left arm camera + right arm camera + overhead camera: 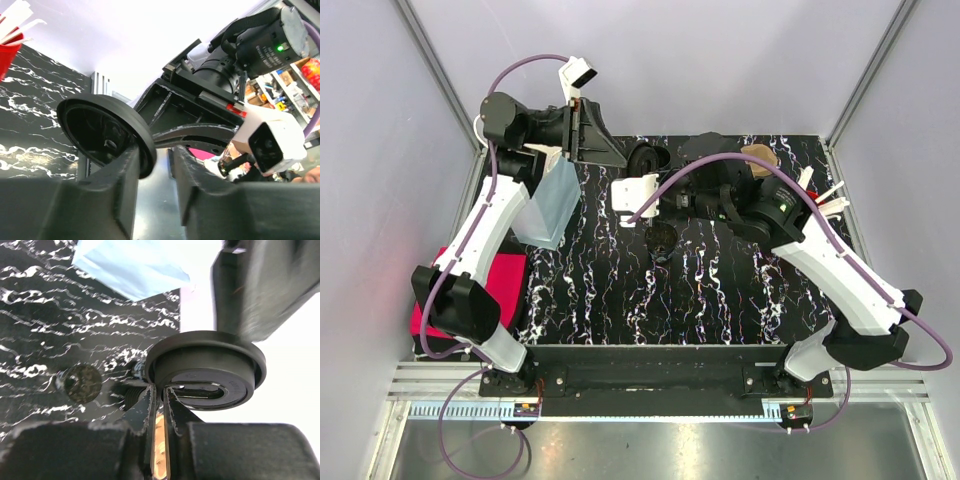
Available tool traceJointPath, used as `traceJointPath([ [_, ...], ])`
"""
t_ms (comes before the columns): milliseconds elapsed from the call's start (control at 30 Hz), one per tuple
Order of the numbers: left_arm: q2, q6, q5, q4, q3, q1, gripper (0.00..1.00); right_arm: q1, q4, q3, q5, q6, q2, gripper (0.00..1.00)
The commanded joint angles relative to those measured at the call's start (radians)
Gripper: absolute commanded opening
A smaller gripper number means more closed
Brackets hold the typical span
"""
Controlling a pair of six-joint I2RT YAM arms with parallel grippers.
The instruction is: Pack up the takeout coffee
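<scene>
Marbled black table (720, 300) under us, lid (205, 367) hanging mid-air between both grippers. Kinda sketchy.
Closest in, our right gripper (161, 396) has its fingers nearly together, pinching only a thin bit of the lid's rim right at the tips. Our left gripper (159, 172) is partly open, with the rim leaning on one finger and a gap to the other, so we doubt it's holding much. With a pinch that shallow, the lid could twist or drop. Beyond the right fingertips, down on the table, sits what looks like the cup (80, 382), and further past it the blue bag (130, 265).

Pale walls (700, 60) enclose a black marbled table (620, 300).
</scene>
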Motion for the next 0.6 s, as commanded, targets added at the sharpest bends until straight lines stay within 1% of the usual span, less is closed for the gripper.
traceJointPath([
  [0, -0.04, -0.014, 0.092, 0.086, 0.038, 0.04, 0.5, 0.001, -0.092, 0.019, 0.025, 0.028, -0.035, 0.0],
  [33, -0.039, -0.022, 0.088, 0.101, 0.039, 0.05, 0.57, 0.001, -0.106, 0.016, 0.027, 0.027, -0.04, 0.0],
  [67, -0.037, -0.039, 0.083, 0.13, 0.039, 0.06, 0.6, 0.002, -0.118, 0.008, 0.03, 0.025, -0.046, 0.0],
  [100, -0.031, -0.045, 0.079, 0.141, 0.044, 0.083, 0.66, 0.001, -0.14, 0.001, 0.033, 0.023, -0.057, 0.0],
  [133, -0.027, -0.046, 0.077, 0.147, 0.047, 0.094, 0.67, -0.001, -0.149, -0.013, 0.039, 0.025, -0.062, 0.0],
  [167, -0.024, -0.046, 0.071, 0.159, 0.048, 0.105, 0.73, -0.005, -0.158, -0.022, 0.048, 0.028, -0.069, 0.0],
  [200, -0.016, -0.046, 0.069, 0.165, 0.048, 0.122, 0.75, -0.01, -0.176, -0.03, 0.053, 0.03, -0.081, 0.0],
  [233, -0.014, -0.046, 0.071, 0.173, 0.045, 0.128, 0.79, -0.016, -0.189, -0.041, 0.053, 0.033, -0.086, 0.0],
  [300, -0.005, -0.057, 0.069, 0.204, 0.039, 0.136, 0.94, -0.038, -0.236, -0.044, 0.055, 0.037, -0.089, 0.0],
  [333, 0.004, -0.068, 0.071, 0.225, 0.035, 0.136, 0.99, -0.045, -0.25, -0.05, 0.056, 0.04, -0.091, 0.0],
  [367, 0.009, -0.097, 0.069, 0.28, 0.021, 0.137, 0.99, -0.053, -0.284, -0.052, 0.045, 0.048, -0.091, 0.0],
  [433, 0.028, -0.121, 0.06, 0.334, 0.004, 0.136, 0.99, -0.093, -0.322, -0.041, 0.015, 0.065, -0.085, 0.0],
  [533, 0.059, -0.134, 0.04, 0.403, -0.028, 0.137, 0.99, -0.168, -0.437, -0.007, -0.12, 0.092, -0.056, 0.0],
  [567, 0.07, -0.14, 0.03, 0.418, -0.034, 0.136, 0.99, -0.186, -0.507, 0.002, -0.143, 0.099, -0.031, 0.0],
])
